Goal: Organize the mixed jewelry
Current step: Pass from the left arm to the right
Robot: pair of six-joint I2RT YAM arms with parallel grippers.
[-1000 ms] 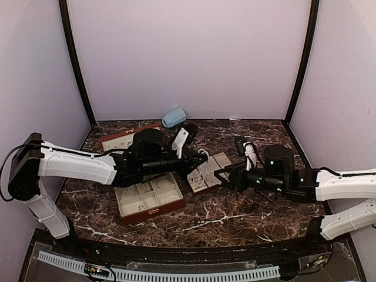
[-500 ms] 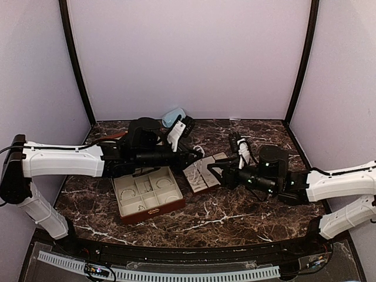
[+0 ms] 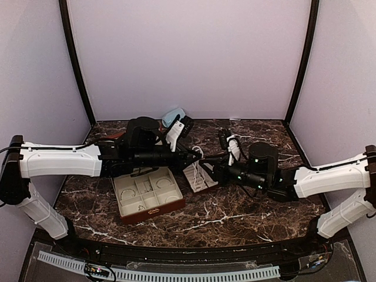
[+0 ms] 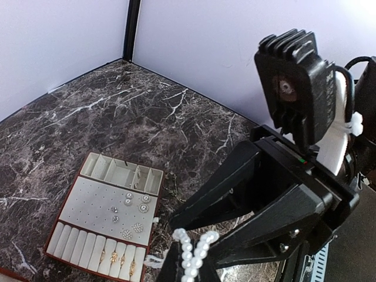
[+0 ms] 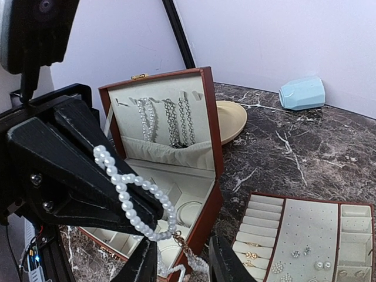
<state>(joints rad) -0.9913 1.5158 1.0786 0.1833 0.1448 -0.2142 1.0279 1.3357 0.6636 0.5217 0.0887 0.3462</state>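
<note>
Pearl strand (image 5: 132,197) pinched in left pincer (image 4: 189,270), right pincer (image 5: 183,264) spread near its top; we fear snapped strand if both pull apart.

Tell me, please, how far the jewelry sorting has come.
Done: chains hang in the open case lid, and earrings sit in the tray. In hand: the left tool, shut, holds a pearl strand, with the open right tool near its top. Left: the strand is not stowed yet; I see no other loose pieces.
</note>
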